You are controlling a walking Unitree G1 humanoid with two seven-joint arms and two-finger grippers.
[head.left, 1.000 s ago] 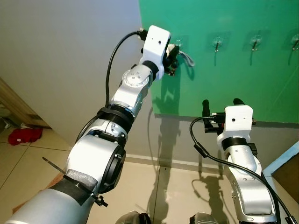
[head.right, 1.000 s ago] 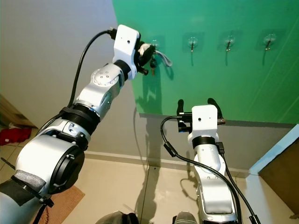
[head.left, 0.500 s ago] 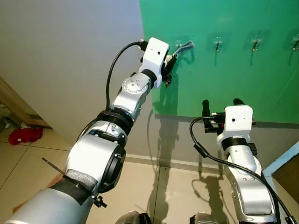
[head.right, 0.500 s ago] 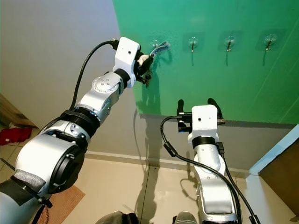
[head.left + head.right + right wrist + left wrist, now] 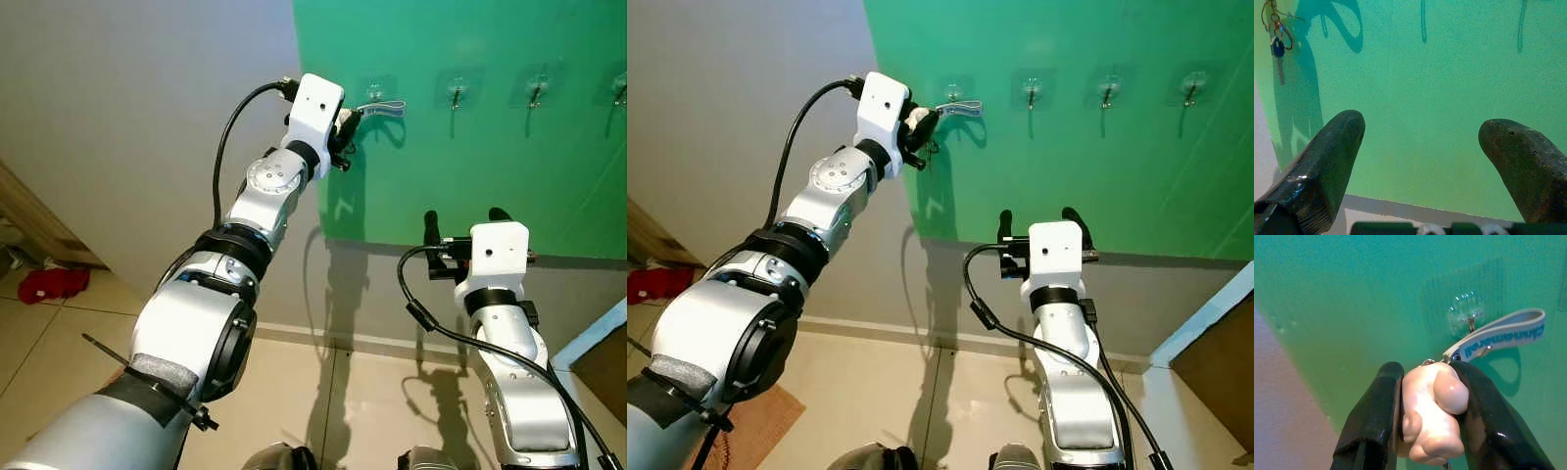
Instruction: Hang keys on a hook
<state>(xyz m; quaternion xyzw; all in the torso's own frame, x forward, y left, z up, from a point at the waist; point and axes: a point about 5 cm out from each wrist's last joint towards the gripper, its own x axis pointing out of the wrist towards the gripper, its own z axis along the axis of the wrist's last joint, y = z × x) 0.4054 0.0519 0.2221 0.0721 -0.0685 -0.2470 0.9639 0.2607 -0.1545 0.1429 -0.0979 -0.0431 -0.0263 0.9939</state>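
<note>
While raised to the green wall panel (image 5: 509,137), the left end effector (image 5: 1425,431) is clamped on the pale pink rubbery charm of the key bunch (image 5: 1431,418), its black fingers (image 5: 1374,421) pressing the charm from both sides. From the charm a grey fabric strap with blue lettering (image 5: 1498,335) stretches out ahead of the fingertips, looped at the clear adhesive wall hook (image 5: 1465,316) directly beyond them. Three more clear hooks (image 5: 455,91) sit in a row further along the panel. Lower down, the right end effector (image 5: 462,217) hovers with fingers spread apart and nothing between them, facing the panel. A red cloth (image 5: 51,284) lies on the tiled floor (image 5: 294,392).
</note>
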